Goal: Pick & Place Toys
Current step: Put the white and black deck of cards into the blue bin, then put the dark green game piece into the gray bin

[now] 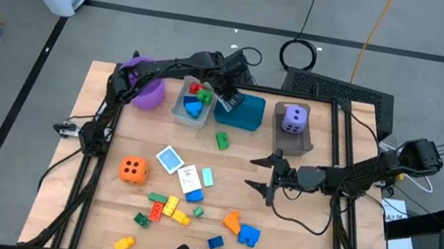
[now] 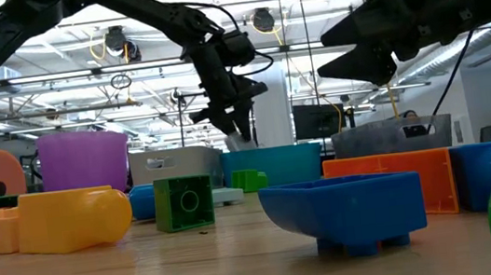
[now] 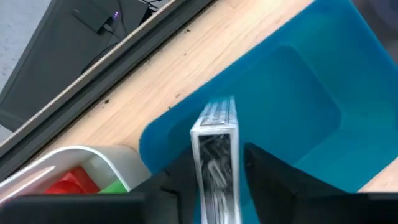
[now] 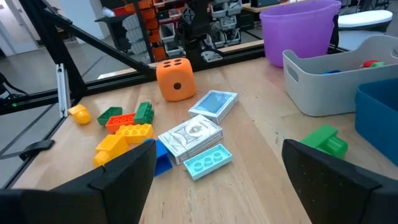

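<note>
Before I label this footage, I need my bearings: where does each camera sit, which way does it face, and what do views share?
High: above the table, looking down; both arms show.
Low: at table-top height, looking level past bricks; both arms come from above.
Left wrist: over the teal bin, own fingers either side of a card.
Right wrist: low over the table, facing the orange die; own fingers spread.
Shared: the die also shows in the high view.

A purple bucket [image 1: 149,92], grey bin [image 1: 179,111], teal bin [image 1: 246,115] and brown bin [image 1: 302,140] stand in a row along the far side of the wooden bench [image 1: 310,246]
</note>
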Tool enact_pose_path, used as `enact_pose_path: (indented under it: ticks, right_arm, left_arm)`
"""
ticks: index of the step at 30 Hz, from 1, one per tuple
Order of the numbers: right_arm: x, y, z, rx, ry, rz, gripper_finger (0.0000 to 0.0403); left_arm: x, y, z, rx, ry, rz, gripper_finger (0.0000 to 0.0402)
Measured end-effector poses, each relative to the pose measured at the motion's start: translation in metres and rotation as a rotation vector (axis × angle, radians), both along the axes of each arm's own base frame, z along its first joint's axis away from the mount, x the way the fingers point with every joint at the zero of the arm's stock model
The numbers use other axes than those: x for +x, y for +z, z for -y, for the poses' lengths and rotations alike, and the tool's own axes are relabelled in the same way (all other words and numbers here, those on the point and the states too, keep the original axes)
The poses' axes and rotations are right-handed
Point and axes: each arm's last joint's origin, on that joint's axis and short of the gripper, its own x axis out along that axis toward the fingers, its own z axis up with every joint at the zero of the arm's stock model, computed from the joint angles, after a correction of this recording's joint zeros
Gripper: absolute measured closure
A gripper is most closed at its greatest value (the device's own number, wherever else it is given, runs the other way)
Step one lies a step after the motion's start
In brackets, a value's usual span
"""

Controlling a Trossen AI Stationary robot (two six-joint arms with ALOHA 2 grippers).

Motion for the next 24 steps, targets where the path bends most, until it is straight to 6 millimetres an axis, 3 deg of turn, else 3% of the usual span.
enact_pose_path:
  ticks: [6, 13, 18, 24]
  right_arm:
    - [0.0, 0.0, 0.0, 0.0, 0.0, 0.0, 0.0064]
    - [0.0, 0.0, 0.0, 0.0, 0.0, -0.001, 0.0064]
    - [0.0, -0.001, 0.0, -0.002, 0.001, -0.006, 0.0064]
    - [0.0, -0.001, 0.0, -0.001, 0.001, -0.006, 0.0064]
  left_arm:
    - [0.001, 0.0, 0.0, 0.006, -0.001, 0.005, 0.0202]
    - [-0.002, 0.01, 0.0, 0.027, -0.016, 0.022, 0.0189]
    - [-0.015, 0.048, 0.0, 0.107, -0.038, 0.102, 0.0188]
    - [-0.041, 0.115, 0.013, 0.28, -0.12, 0.218, 0.0188]
